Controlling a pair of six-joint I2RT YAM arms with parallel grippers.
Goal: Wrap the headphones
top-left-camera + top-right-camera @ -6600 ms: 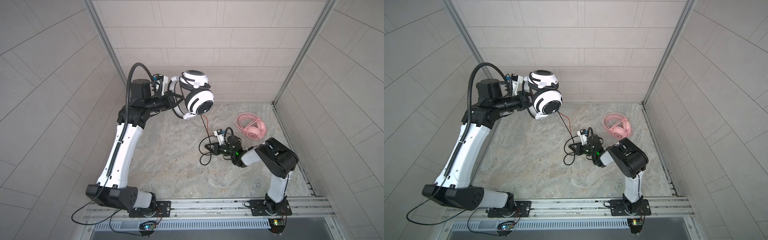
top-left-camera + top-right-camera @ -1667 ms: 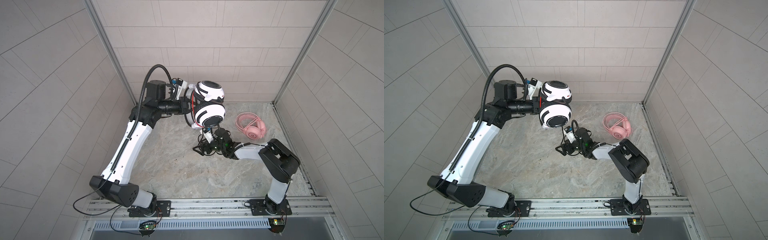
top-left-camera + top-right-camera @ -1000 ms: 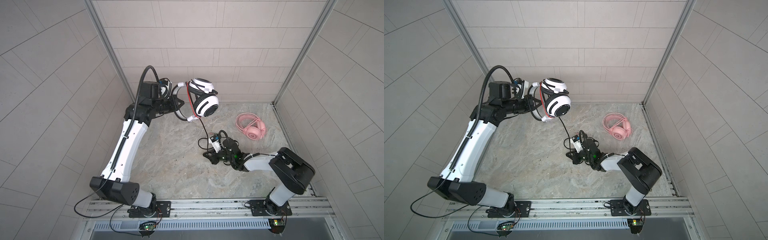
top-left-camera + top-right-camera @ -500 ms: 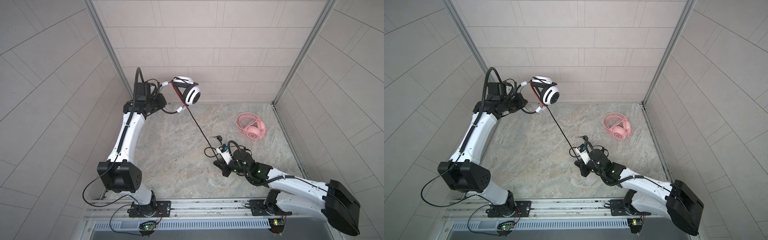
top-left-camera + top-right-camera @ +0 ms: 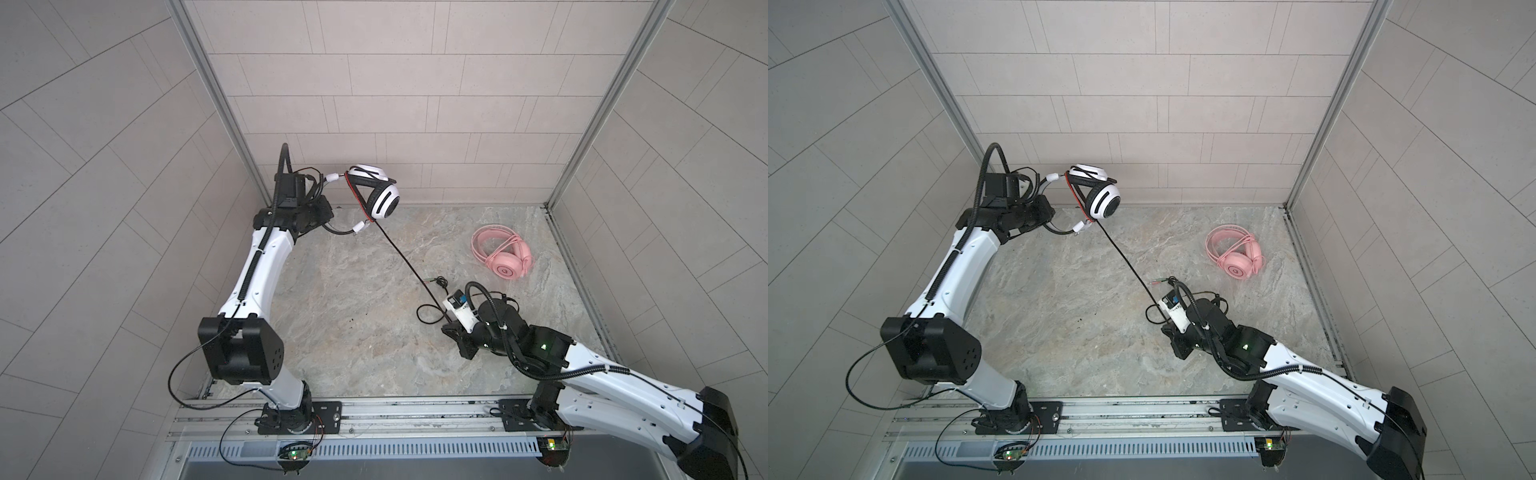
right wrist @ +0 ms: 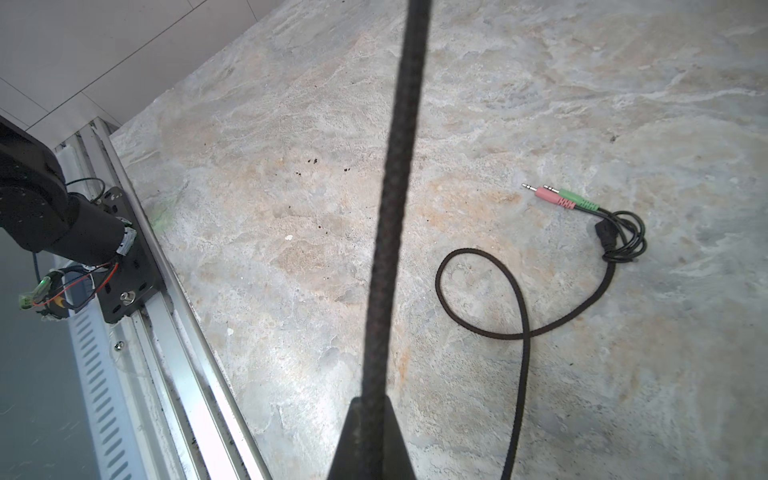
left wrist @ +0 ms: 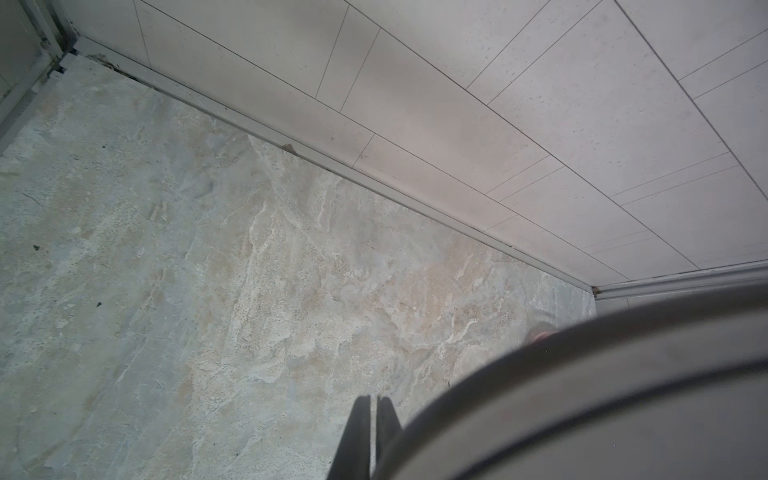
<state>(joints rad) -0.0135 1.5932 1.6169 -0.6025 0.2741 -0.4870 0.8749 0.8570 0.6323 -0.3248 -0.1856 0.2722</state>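
Note:
The white-and-black headphones (image 5: pixel 380 201) (image 5: pixel 1102 203) hang in the air near the back left corner. My left gripper (image 5: pixel 329 212) (image 5: pixel 1051 216) is shut on their headband (image 7: pixel 582 395), which shows blurred beside the nearly touching fingertips of the left gripper (image 7: pixel 372 400). Their black cable (image 5: pixel 399 253) (image 5: pixel 1125 257) runs taut down to my right gripper (image 5: pixel 448 328) (image 5: pixel 1168 328), low over the floor right of centre. The right gripper (image 6: pixel 371 401) is shut on the cable (image 6: pixel 399 166). The slack end loops on the floor (image 6: pixel 519 291), ending in pink and green plugs (image 6: pixel 557 197). The pink headphones (image 5: pixel 505 255) (image 5: pixel 1237 253) lie at the back right.
Tiled walls (image 5: pixel 395 104) close in the stone floor (image 5: pixel 340 299) on three sides. A metal rail (image 5: pixel 395 411) (image 6: pixel 166 332) carrying both arm bases runs along the front edge.
Over the last second the left gripper carried the headset back and left while the right gripper drew toward the front, pulling the cable straight. Both grips stayed shut.

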